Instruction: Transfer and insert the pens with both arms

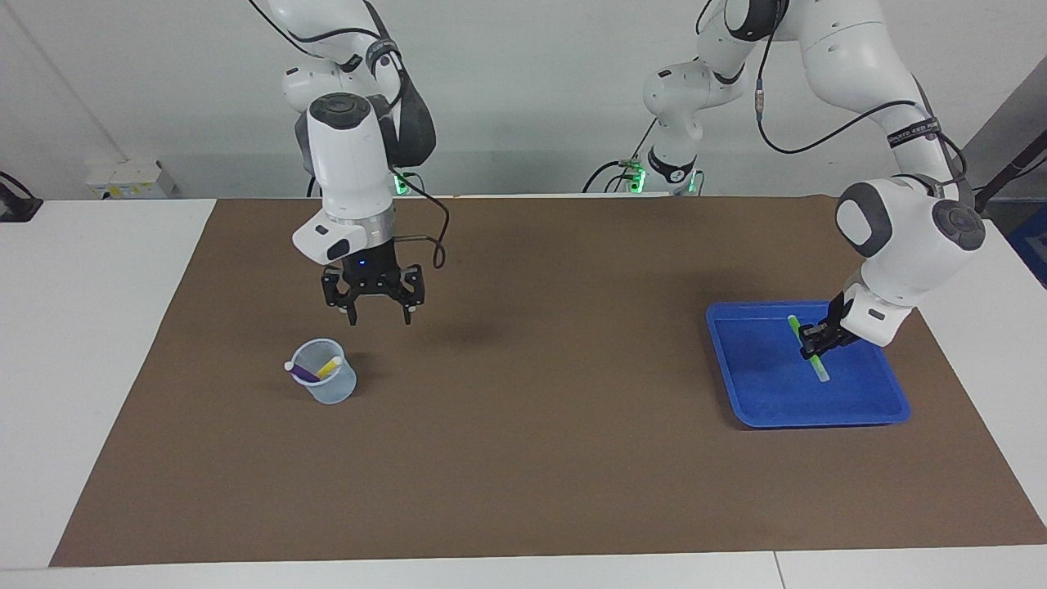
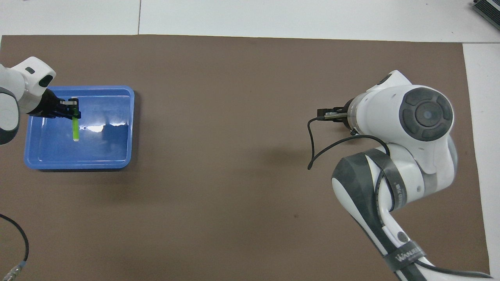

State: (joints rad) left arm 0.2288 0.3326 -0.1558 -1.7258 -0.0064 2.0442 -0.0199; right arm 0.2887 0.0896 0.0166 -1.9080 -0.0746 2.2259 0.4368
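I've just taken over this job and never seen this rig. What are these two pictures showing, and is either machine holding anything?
Two white jointed robot arms work at a table covered by a brown mat. One picture looks at the robots from across the table; the other looks down from above their own end. The left hand is shut on the bright green pen, lifted tilted over the shallow blue plastic tray. The right hand, open and empty, hangs over the mat near the clear plastic cup, which holds the purple pen and the yellow pen.
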